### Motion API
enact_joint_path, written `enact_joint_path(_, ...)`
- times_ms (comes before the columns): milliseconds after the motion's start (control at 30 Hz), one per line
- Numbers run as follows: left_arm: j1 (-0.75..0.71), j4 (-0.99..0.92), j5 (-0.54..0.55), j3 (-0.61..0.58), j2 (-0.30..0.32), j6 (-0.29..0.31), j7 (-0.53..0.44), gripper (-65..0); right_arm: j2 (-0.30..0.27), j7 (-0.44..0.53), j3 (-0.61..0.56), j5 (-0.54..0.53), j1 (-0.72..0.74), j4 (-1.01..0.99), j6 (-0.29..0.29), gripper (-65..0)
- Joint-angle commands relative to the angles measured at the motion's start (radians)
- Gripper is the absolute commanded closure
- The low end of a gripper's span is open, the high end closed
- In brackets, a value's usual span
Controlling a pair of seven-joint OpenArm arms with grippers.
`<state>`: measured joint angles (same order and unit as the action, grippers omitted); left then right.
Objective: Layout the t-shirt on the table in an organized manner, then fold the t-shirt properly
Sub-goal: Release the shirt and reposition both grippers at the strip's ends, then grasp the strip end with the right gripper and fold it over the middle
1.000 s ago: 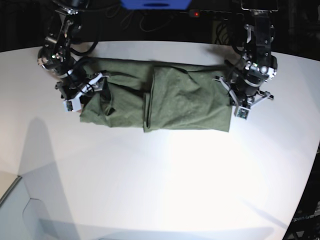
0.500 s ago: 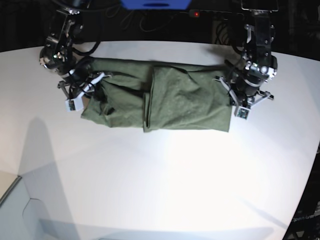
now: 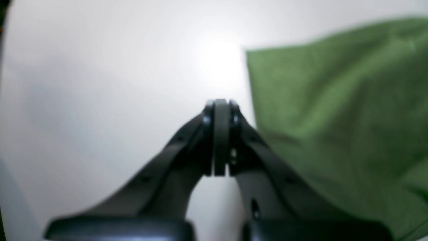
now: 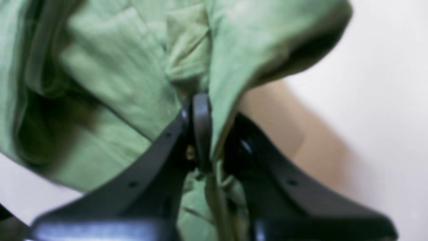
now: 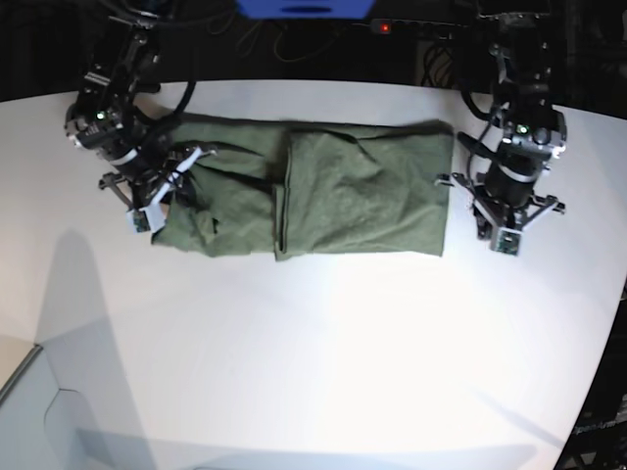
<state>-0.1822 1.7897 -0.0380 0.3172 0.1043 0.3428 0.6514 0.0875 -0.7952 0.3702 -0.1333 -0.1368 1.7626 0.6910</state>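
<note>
1. White glossy surface point(image 5: 323, 372) under bright overhead light, dark clutter and cables beyond the far edge.
2. Olive-green t-shirt point(image 5: 362, 201) lying toward the far side, already folded into a long band running left to right, with an overlapping flap edge near the middle.
3. Left end of the band bunched and wrinkled; right end flat, with a clean straight edge.
4. Right hand point(image 4: 209, 134) at the band's left end, narrowed onto the t-shirt point(image 4: 110, 67), a fold of cloth pinched between the jaws and lifted slightly off the surface.
5. Left hand point(image 3: 220, 134) just off the right edge of the t-shirt point(image 3: 334, 110), jaws pressed together on nothing, hovering above bare surface.
6. Step in hand, by the look of it: gripping the left end for a fold across toward the right.
7. Next move likely calls for carrying the pinched end over the band without dragging the lower layers, and perhaps the empty hand pinning the right end.
</note>
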Motion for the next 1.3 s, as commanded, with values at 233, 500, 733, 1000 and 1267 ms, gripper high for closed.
enact_joint_path(233, 0.020, -0.124, -0.021, 0.086, 0.004, -0.007, -0.017, 0.0, 0.025, -0.031, -0.006, -0.013, 0.001, 0.107, 0.007, 0.0)
enact_joint_path(500, 0.031, -0.239, -0.030, 0.040, 0.001, -0.004, -0.017, 0.0, 0.039, -0.033, -0.079, -0.013, -0.031, 0.176, 0.007, 0.0)
enact_joint_path(733, 0.022, -0.248, -0.023, -0.068, 0.004, -0.003, 0.046, 0.0, 0.039, -0.033, -0.207, -0.013, -0.053, 0.213, 0.007, 0.0)
enact_joint_path(1000, 0.019, -0.248, -0.029, -0.094, 0.001, -0.003, 0.061, 0.0, 0.039, -0.031, -0.417, -0.013, -0.057, 0.214, 0.007, 0.0)
enact_joint_path(1267, 0.017, -0.238, -0.024, -0.094, -0.001, -0.004, 0.064, 0.0, 0.070, -0.031, -0.584, -0.009, 0.064, 0.168, 0.007, 0.0)
